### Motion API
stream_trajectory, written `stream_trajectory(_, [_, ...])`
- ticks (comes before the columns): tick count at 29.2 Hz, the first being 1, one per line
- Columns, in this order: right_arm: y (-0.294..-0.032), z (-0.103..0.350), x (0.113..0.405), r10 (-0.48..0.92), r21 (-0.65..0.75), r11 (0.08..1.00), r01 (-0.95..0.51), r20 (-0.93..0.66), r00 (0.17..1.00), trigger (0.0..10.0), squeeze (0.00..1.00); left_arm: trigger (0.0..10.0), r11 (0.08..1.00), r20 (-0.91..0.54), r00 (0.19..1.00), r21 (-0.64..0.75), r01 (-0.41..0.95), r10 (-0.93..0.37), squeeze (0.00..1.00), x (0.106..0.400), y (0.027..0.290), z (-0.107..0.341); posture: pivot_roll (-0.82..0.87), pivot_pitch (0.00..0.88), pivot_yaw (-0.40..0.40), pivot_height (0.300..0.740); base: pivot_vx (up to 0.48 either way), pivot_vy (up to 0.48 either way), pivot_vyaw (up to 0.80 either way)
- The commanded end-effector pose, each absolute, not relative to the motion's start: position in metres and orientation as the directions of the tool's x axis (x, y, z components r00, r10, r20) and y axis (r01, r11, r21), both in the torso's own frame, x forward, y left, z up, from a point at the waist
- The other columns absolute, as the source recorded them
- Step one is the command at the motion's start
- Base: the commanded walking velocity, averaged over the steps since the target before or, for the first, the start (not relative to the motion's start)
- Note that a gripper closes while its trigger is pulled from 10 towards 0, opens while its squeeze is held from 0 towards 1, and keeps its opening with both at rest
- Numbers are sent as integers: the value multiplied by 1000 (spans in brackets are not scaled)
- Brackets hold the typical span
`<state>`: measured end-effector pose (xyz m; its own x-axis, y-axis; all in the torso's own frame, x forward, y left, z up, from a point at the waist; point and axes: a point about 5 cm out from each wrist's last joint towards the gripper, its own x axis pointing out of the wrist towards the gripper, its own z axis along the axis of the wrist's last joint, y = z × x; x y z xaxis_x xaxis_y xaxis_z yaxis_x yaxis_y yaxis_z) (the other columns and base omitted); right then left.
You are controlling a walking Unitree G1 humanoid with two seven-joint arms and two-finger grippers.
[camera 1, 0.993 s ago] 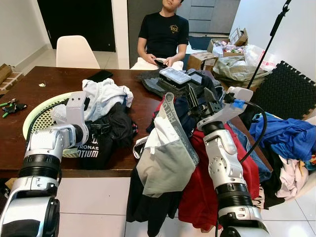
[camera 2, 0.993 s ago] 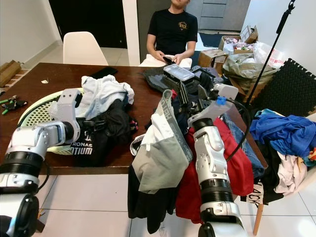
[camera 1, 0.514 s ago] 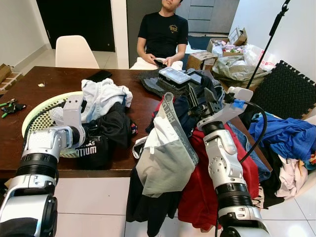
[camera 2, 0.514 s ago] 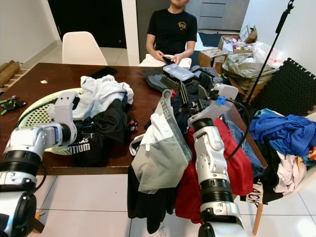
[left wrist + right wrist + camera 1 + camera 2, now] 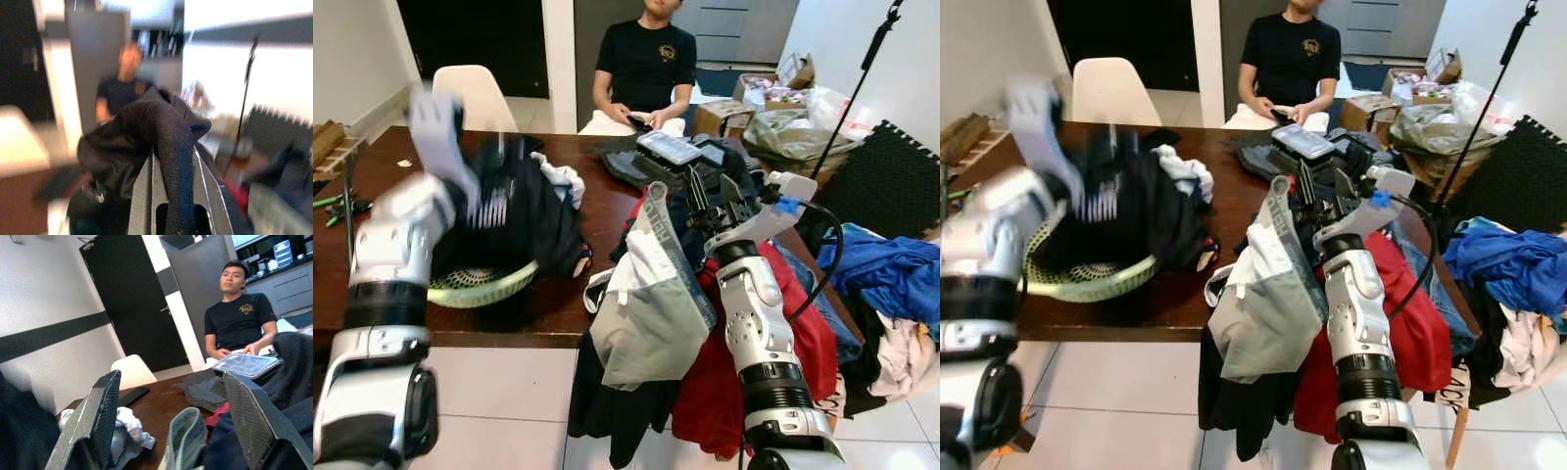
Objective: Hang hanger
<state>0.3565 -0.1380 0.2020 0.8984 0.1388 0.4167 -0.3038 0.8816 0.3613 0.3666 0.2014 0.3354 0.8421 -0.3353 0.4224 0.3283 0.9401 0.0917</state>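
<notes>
My left gripper (image 5: 494,162) is raised above the table, blurred, and shut on a black garment (image 5: 533,220) that hangs from it over the green basket (image 5: 480,286). In the left wrist view the black cloth (image 5: 161,132) bunches over the fingers. My right gripper (image 5: 715,196) stands open with its fingers (image 5: 98,416) pointing up, just behind a grey and white garment (image 5: 646,304) that hangs off the table's front beside a red garment (image 5: 705,392).
A person (image 5: 646,64) sits at the far side of the brown table (image 5: 538,308), next to a white chair (image 5: 480,93). A pale shirt (image 5: 558,174) lies behind the basket. Blue clothes (image 5: 891,274) are piled at the right, and a black pole (image 5: 862,78) rises behind them.
My left arm has swung up quickly, lifting the black garment off the basket. The right arm has held still. The camera has shifted slightly.
</notes>
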Motion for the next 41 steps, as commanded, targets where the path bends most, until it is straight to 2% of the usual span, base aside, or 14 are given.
stream_trajectory(1, [-139, 204, 358, 125, 367, 882, -296, 422, 898, 10000, 0, 0, 923, 529, 764, 115, 368, -370, 0, 358, 193, 354, 107, 0, -31, 740, 0, 0, 0])
stream_trajectory(3, [-139, 204, 358, 125, 367, 882, -296, 422, 898, 10000, 0, 0, 923, 529, 764, 115, 368, -370, 0, 358, 193, 354, 107, 0, -31, 740, 0, 0, 0])
stream_trajectory(4, [-139, 205, 359, 118, 369, 883, -289, 422, 899, 10000, 0, 0, 858, 651, 598, 170, 485, -468, 0, 339, 170, 393, 107, 0, -29, 740, 0, 0, 0])
stream_trajectory(7, [-139, 205, 359, 118, 369, 883, -289, 422, 899, 10000, 0, 0, 858, 651, 598, 170, 485, -468, 0, 339, 170, 393, 107, 0, -29, 740, 0, 0, 0])
stream_trajectory(8, [-139, 205, 359, 112, 371, 884, -284, 421, 900, 10000, 0, 0, 777, 724, 430, 231, 586, -540, 0, 318, 154, 425, 112, 0, -26, 740, 0, 0, 0])
stream_trajectory(10, [-139, 205, 359, 112, 371, 884, -284, 421, 900, 10000, 0, 0, 777, 724, 430, 231, 586, -540, 0, 318, 154, 425, 112, 0, -26, 740, 0, 0, 0])
stream_trajectory(11, [-138, 205, 359, 109, 372, 885, -280, 420, 901, 10000, 0, 0, 702, 756, 298, 284, 653, -583, 0, 300, 144, 444, 113, 0, -22, 740, 0, 0, 0])
stream_trajectory(12, [-138, 205, 359, 109, 372, 885, -280, 420, 901, 10000, 0, 0, 702, 756, 298, 284, 653, -583, 0, 300, 144, 444, 113, 0, -22, 740, 0, 0, 0])
stream_trajectory(13, [-139, 205, 359, 100, 374, 886, -276, 425, 899, 10000, 0, 0, 648, 779, 209, 304, 698, -591, 0, 287, 140, 456, 112, 0, -21, 740, 0, 0, 0])
stream_trajectory(15, [-139, 205, 359, 100, 374, 886, -276, 425, 899, 10000, 0, 0, 648, 779, 209, 304, 698, -591, 0, 287, 140, 456, 112, 0, -21, 740, 0, 0, 0])
stream_trajectory(16, [-140, 205, 359, 90, 386, 882, -269, 423, 902, 10000, 0, 0, 624, 807, 163, 294, 724, -568, 0, 280, 143, 465, 112, 0, -21, 740, 0, 0, 0])
stream_trajectory(19, [-142, 205, 360, 75, 402, 878, -259, 419, 905, 10000, 0, 0, 600, 849, 96, 283, 748, -520, 0, 273, 147, 472, 112, 0, -20, 740, 0, 0, -181])
stream_trajectory(28, [-145, 205, 361, 66, 409, 878, -250, 413, 908, 10000, 0, 0, 586, 846, 55, 318, 745, -530, 0, 266, 148, 476, 110, 0, -15, 740, 0, 0, -743])
stream_trajectory(41, [-147, 205, 360, 49, 411, 880, -238, 419, 907, 10000, 0, 0, 629, 828, 86, 349, 695, -554, 0, 267, 157, 479, 115, 0, -15, 740, 0, 0, -800])
